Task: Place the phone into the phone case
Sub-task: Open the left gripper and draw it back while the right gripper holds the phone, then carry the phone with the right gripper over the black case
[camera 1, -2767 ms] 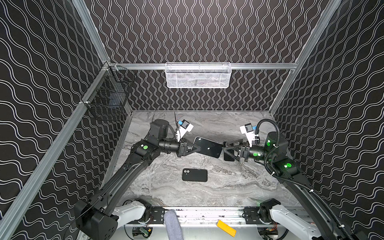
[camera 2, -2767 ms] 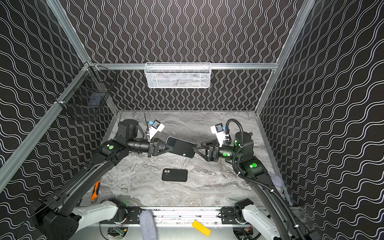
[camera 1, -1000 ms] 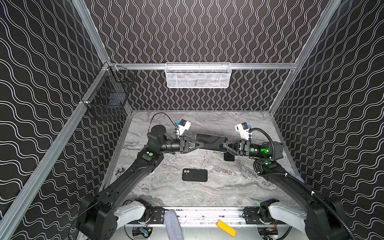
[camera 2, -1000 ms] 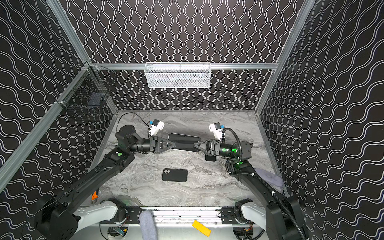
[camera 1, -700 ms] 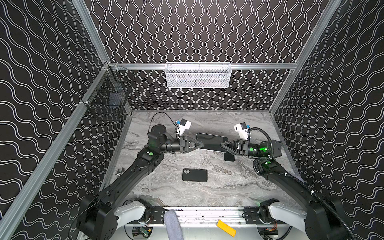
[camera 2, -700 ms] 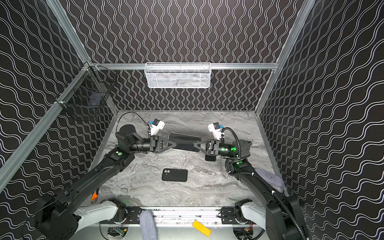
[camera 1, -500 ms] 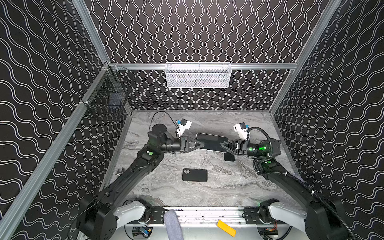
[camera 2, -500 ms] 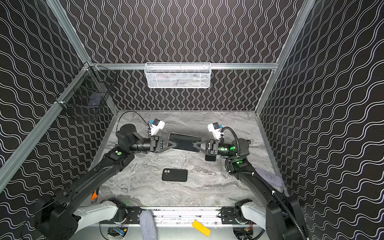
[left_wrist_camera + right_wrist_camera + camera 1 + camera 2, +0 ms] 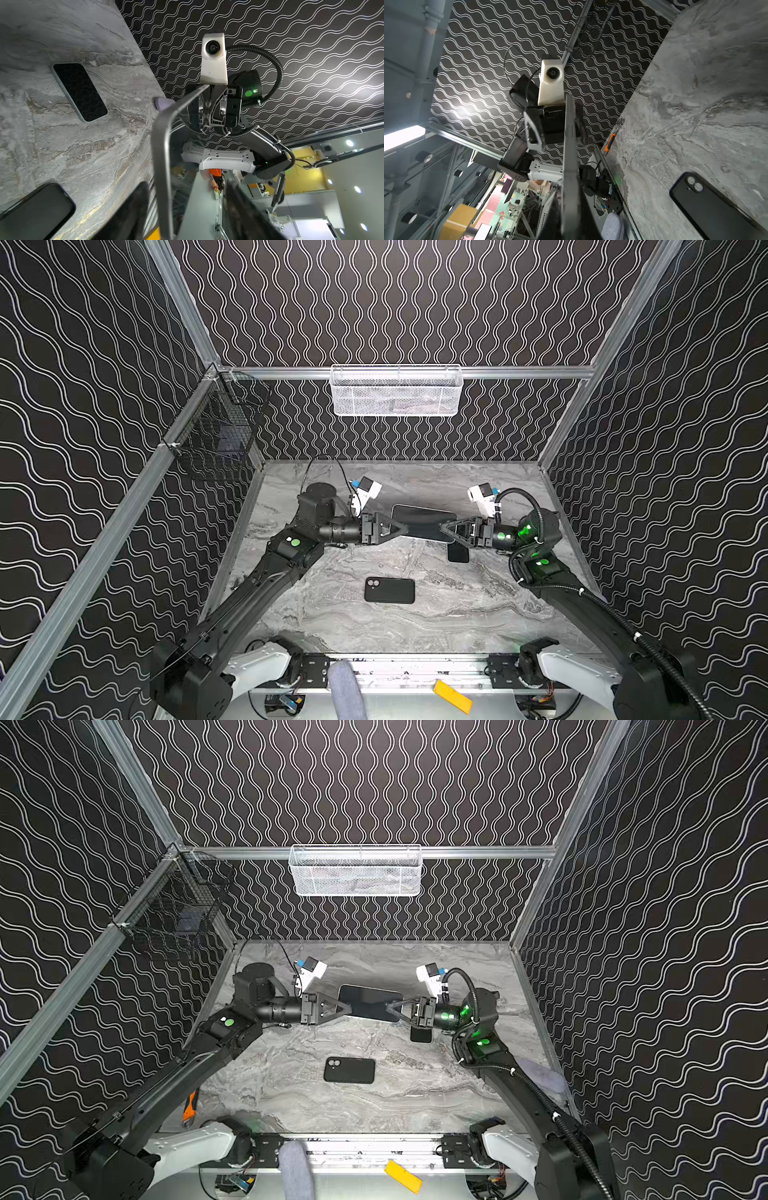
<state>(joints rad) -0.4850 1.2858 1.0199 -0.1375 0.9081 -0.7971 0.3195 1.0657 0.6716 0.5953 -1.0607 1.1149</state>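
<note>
Phone is held in mid-air above the surface, bridged between both hands. Right hand is pinched on one short end. Left hand is spread at the opposite end, its fingers seen clear of the phone's edge on either side in the left wrist view. Phone case lies flat, apparently back-up, well apart toward the front. A second phone lies under the right hand. Nothing is inserted yet, so progress is judged early. The case probably needs flipping, then the phone aligned and pressed in.
</note>
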